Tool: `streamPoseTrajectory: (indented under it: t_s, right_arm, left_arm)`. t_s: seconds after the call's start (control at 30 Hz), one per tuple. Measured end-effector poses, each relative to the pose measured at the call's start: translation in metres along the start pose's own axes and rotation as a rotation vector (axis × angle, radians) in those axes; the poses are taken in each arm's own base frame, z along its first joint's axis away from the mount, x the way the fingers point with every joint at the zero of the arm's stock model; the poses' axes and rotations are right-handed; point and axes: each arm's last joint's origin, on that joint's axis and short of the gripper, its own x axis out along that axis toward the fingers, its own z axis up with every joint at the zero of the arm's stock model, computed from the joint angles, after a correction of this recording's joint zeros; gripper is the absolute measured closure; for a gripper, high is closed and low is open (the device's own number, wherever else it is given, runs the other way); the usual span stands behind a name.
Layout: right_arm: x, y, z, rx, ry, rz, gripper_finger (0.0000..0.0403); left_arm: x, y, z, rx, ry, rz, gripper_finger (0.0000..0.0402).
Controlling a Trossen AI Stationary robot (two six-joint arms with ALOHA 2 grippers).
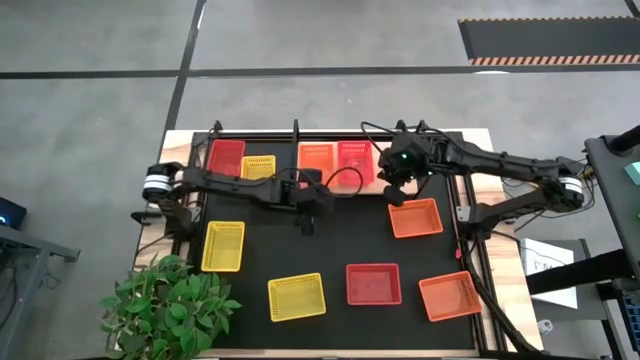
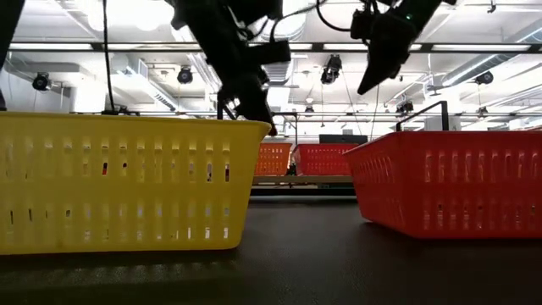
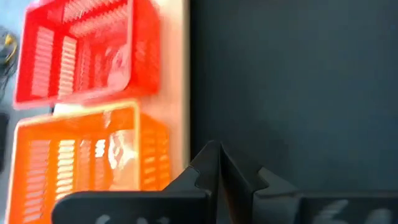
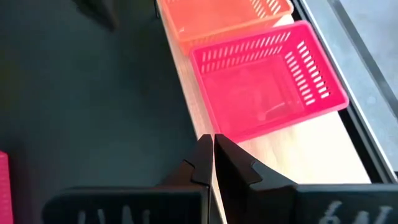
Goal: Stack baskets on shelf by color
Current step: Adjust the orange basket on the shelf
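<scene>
Bare mat between shelf edge and front baskets.

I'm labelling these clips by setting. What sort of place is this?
Probably an industrial-style robotics lab or workshop: a bare grey concrete floor with a hazard-striped black mat, exposed ceiling pipes and hanging lamps, and a black-matted work table strewn with plastic mesh baskets.

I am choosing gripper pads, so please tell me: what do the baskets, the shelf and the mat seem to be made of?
Baskets: likely moulded plastic, slotted walls, slightly glossy. Shelf: pale board with a faint wood look, perhaps laminate. Mat: black, matte, no glare; material unclear.
</scene>
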Motion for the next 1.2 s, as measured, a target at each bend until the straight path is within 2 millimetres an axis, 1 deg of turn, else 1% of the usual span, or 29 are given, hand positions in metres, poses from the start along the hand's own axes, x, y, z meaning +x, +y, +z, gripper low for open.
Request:
streamPoseTrajectory:
  t_s: [0.13, 0.33, 1.0, 1.2]
  right_arm:
    - [0.003, 0.0, -0.007, 0.024, 0.013, 0.001, 0.0394]
    - [0.005, 0.001, -0.012, 0.033, 0.026, 0.002, 0.0394]
    - [0.005, 0.001, -0.011, 0.035, 0.013, 0.001, 0.0394]
    - [0.005, 0.001, -0.011, 0.035, 0.013, 0.001, 0.0394]
  left_arm:
    - [0.012, 0.0, 0.0, -0.002, 0.028, 0.011, 0.0402]
    - [0.013, 0.005, 0.002, -0.007, 0.049, 0.13, 0.0402]
    - [0.021, 0.024, -0.006, -0.039, 0.079, 0.153, 0.0402]
    - [0.021, 0.027, -0.007, -0.043, 0.084, 0.156, 0.0402]
